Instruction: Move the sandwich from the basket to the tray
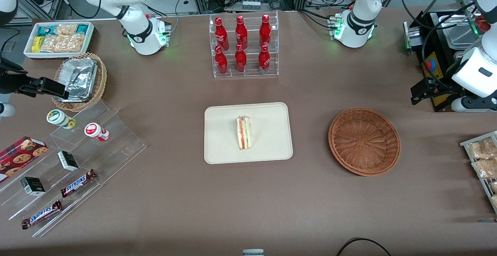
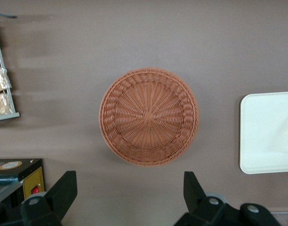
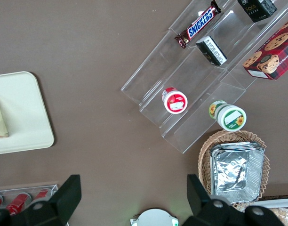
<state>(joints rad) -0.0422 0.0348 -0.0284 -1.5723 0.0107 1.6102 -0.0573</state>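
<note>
The sandwich (image 1: 243,133), a pale wedge with red and green filling along its cut edge, lies in the middle of the cream tray (image 1: 268,116). The round reddish-brown wicker basket (image 1: 364,141) beside the tray, toward the working arm's end, holds nothing. My left gripper (image 1: 418,94) hangs raised above the table, farther from the front camera than the basket and apart from it. In the left wrist view the gripper (image 2: 129,181) is open, with bare tablecloth between its fingers, and the basket (image 2: 148,116) and part of the tray (image 2: 266,136) show.
A clear rack of red bottles (image 1: 244,46) stands farther from the front camera than the tray. Clear steps with snacks (image 1: 77,162), a tan basket of foil containers (image 1: 79,80) and a white bin (image 1: 58,38) lie toward the parked arm's end. A black machine (image 1: 435,46) and a snack rack (image 1: 483,162) sit toward the working arm's end.
</note>
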